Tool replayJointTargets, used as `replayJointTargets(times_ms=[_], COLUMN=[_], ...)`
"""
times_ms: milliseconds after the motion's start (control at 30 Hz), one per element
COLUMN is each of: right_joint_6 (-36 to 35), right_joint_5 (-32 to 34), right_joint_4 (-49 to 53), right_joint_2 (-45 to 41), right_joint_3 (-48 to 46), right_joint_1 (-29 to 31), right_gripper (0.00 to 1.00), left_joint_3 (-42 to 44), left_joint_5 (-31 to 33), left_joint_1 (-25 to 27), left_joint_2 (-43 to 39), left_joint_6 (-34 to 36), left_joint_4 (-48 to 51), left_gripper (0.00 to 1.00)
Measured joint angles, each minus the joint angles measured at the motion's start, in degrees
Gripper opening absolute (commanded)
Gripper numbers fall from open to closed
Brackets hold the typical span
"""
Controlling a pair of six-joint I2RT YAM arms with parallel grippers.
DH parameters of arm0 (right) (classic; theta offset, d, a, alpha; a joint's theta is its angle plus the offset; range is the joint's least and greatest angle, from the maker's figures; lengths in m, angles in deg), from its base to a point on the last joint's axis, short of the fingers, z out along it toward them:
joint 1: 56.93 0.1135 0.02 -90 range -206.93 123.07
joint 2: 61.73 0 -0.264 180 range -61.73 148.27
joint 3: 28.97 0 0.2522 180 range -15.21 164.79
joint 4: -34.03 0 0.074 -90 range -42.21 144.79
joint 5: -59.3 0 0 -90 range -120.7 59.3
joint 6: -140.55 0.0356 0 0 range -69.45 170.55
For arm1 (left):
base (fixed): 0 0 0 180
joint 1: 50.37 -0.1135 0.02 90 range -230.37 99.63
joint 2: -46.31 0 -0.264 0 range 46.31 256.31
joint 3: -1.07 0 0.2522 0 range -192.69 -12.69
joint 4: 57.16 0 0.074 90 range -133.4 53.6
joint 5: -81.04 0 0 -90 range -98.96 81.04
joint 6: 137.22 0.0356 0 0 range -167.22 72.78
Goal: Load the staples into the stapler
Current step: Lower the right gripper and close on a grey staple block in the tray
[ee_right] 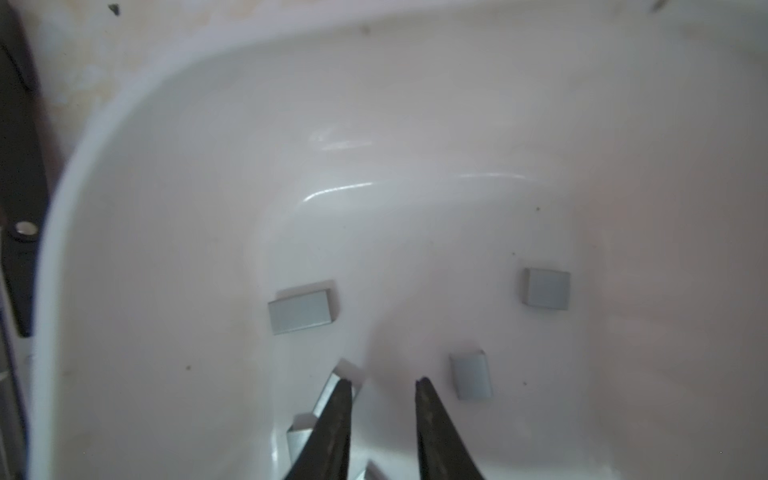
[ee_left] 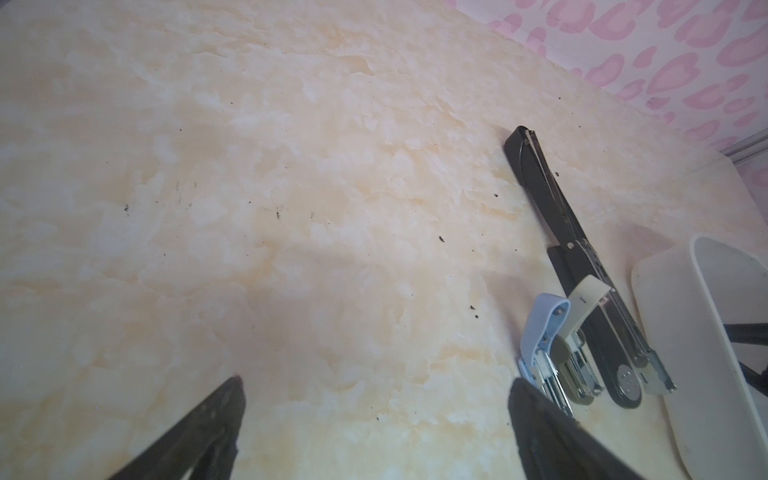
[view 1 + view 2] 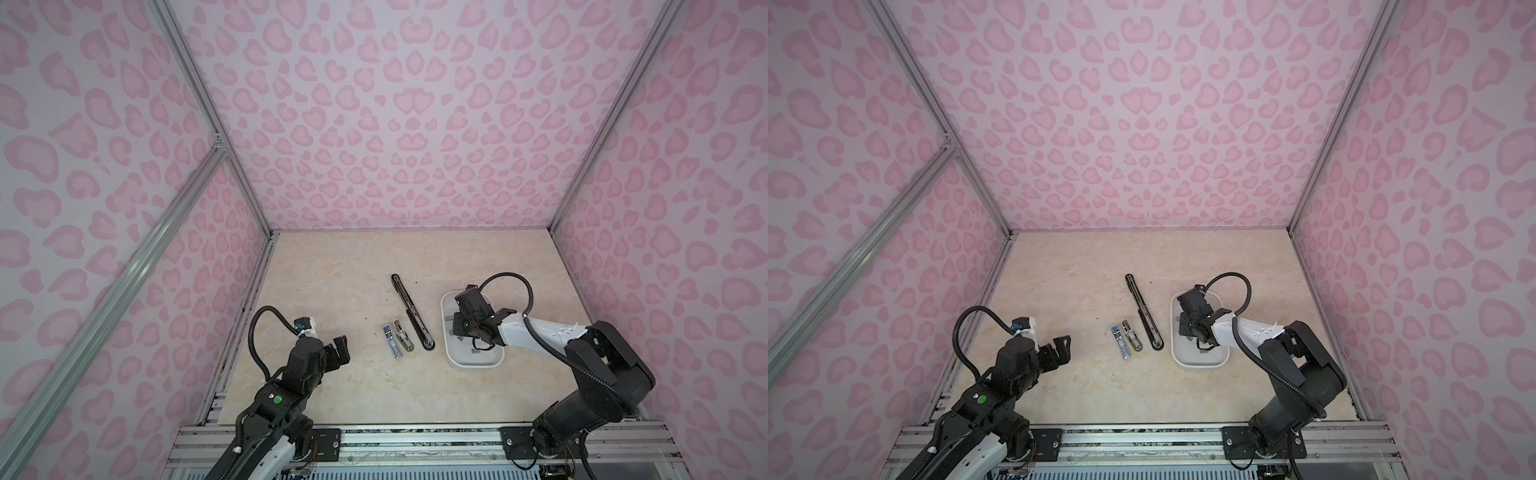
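while the right gripper (image 1: 380,380) hangs in the tray (image 1: 54,232), tips slightly apart on nothing, we note staples (image 1: 301,311) scattered on its floor; left gripper (image 2: 376,380) gapes wide; black stapler (image 3: 411,313) lies beside the tray.

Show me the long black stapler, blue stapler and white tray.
long black stapler (image 3: 409,309), in a top view, mid-body
blue stapler (image 3: 391,341), in a top view, mid-body
white tray (image 3: 473,365), in a top view, near rim
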Motion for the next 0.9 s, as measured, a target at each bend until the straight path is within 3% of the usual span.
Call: replayJointTargets(times_ms=[433, 900], right_joint_6=[0.22, -0.04], right_joint_5=[0.5, 6.88], right_joint_4=[0.72, 4.33], right_joint_2=[0.81, 4.39], right_joint_3=[2.25, 4.85], right_joint_1=[2.49, 4.68], right_gripper=[0.42, 0.35], left_joint_3=[0.11, 0.13], left_joint_5=[0.11, 0.09], left_joint_1=[0.0, 0.0], left_joint_2=[0.0, -0.42], left_joint_6=[0.0, 0.02], left_joint_4=[0.39, 0.39], left_gripper=[0.99, 0.99])
